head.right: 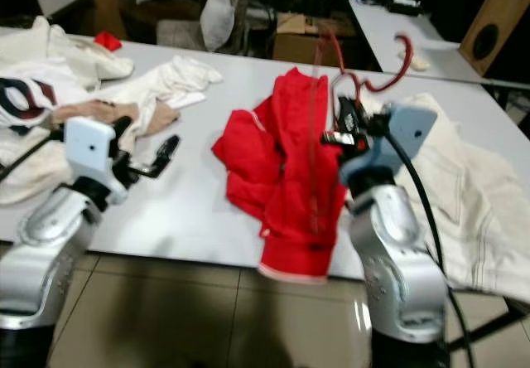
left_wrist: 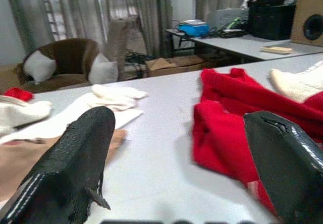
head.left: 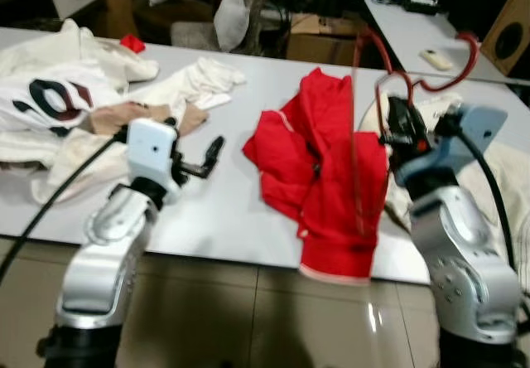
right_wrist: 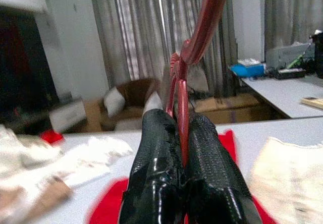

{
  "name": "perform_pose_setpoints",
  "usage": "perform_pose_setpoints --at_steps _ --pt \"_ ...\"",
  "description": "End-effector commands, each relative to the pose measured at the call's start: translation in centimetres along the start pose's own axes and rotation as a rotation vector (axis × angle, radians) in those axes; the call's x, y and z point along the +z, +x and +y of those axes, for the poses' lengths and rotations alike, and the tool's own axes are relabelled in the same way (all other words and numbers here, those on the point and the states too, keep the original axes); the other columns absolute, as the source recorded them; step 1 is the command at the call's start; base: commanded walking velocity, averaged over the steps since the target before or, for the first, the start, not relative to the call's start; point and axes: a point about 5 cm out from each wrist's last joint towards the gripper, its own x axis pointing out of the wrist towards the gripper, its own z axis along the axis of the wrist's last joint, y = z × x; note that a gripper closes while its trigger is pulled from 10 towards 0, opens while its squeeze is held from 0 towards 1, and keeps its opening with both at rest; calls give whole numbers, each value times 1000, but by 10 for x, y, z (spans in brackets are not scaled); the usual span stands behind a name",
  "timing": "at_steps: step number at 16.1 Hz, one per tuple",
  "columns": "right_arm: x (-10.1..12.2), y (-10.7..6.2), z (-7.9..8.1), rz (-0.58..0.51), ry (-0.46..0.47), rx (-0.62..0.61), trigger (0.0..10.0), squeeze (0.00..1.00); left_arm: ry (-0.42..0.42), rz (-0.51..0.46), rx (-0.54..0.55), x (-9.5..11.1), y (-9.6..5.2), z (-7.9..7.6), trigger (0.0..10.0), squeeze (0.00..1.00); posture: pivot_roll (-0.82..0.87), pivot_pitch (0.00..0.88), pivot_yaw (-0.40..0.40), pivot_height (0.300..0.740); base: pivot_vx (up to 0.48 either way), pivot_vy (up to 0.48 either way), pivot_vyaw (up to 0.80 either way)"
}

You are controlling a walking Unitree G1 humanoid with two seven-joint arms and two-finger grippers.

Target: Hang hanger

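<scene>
A: Surfaces? Red hanger [right_wrist: 194,47] reads as smooth, slightly glossy, coated wire or plastic, can't tell which. It's pinched between the right gripper [right_wrist: 180,148] fingers [right_wrist: 156,158], black and pebbled, rubbery with some sheen.

B: Left gripper [left_wrist: 181,153] fingers [left_wrist: 75,168] same black textured rubbery skin, matt, one edge frayed. They stand apart. Arm shells brushed silver metal, wrist housing white smooth plastic.

A: Red soft cloth garment [head.left: 327,177] matt, creased, pale hem. Cream cloth pile [head.left: 74,103] also matt, wrinkled.

B: White smooth tabletop [head.left: 215,210] satin, laminate-like. Glossy beige floor tiles [head.left: 273,318] show reflections. Wooden speaker box [head.left: 509,28] matt.
</scene>
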Motion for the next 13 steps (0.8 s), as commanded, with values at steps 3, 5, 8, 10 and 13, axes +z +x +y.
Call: perform_pose_setpoints --at_steps 3,5,8,10,13 --pt "-1 -5 -3 12 -1 -13 10000 0 10 9 -9 2 6 -4 10000 0 -79 0 -24 740 0 480 0" --pt "-11 -9 -3 80 -21 5 10000 0 26 39 0 -6 3 -5 10000 0 -80 0 -22 740 0 480 0" --pt "-25 -15 -6 160 -39 24 10000 0 46 75 -5 -15 -1 -9 10000 0 -72 0 -28 740 0 480 0" --pt "-31 -19 -7 184 -65 49 10000 0 39 98 22 -21 -4 -7 10000 0 -71 0 -32 740 0 480 0" --pt "-40 -23 -7 217 -110 51 10000 0 37 93 30 -20 -5 -5 10000 0 -60 0 -40 740 0 480 0"
